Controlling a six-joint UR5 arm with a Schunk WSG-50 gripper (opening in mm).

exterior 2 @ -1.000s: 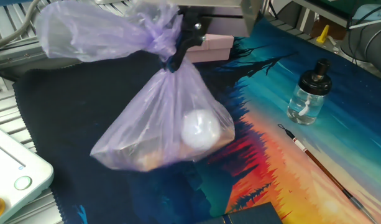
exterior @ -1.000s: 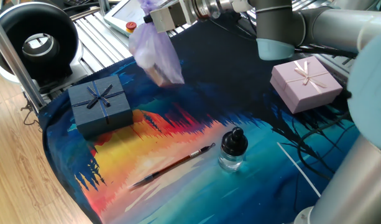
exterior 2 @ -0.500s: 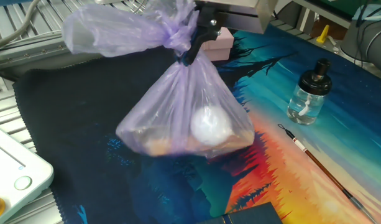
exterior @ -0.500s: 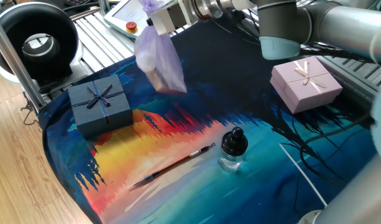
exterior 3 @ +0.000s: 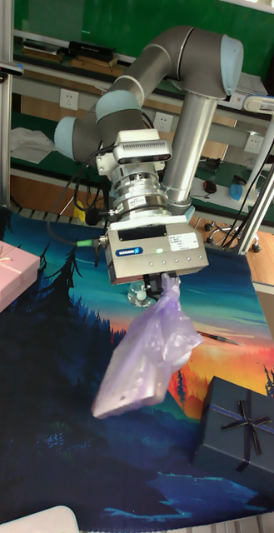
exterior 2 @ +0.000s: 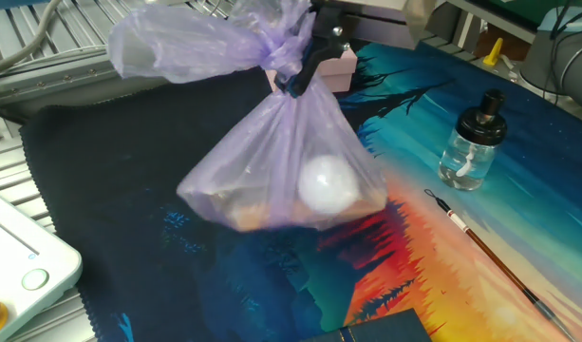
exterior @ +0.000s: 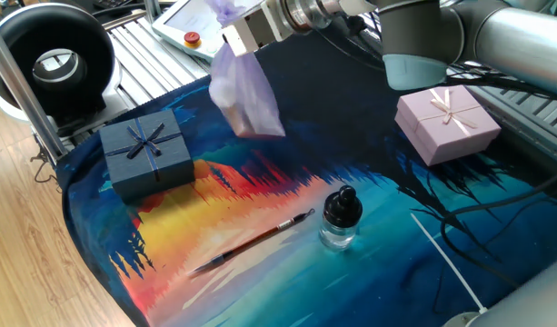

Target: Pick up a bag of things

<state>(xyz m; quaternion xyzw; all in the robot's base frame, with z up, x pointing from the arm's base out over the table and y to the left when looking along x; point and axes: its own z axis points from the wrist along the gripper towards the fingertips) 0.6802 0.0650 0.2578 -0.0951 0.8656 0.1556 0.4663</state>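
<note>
Working left to right in one fixed view, we note the dark blue box (exterior: 147, 151) with its bow at the left edge of the painted mat (exterior: 260, 263), resting flat and well apart from the work. Just right of it and above, the bag of things (exterior: 245, 94) hangs in the air, clear of the mat. We judge it is carried rather than resting, since in the other fixed view its belly sags free with dark cloth visible beneath it and a pale round item (exterior 2: 327, 185) settled above the low point.

The gripper (exterior 2: 292, 81) has its jaws closed tight on the twisted neck, with the loose plastic above the twist flaring out to the side. Holding at the neck lets the contents gather below, which explains the tilt seen in the tall fixed view.

Further right, the brush (exterior: 253, 240) and the glass bottle (exterior: 339, 219) lie low on the mat, untouched. At the far right sits the pink box (exterior: 446, 122), also untouched.

We judge the pick-up essentially done; a slip of the thin plastic remains the risk.
</note>
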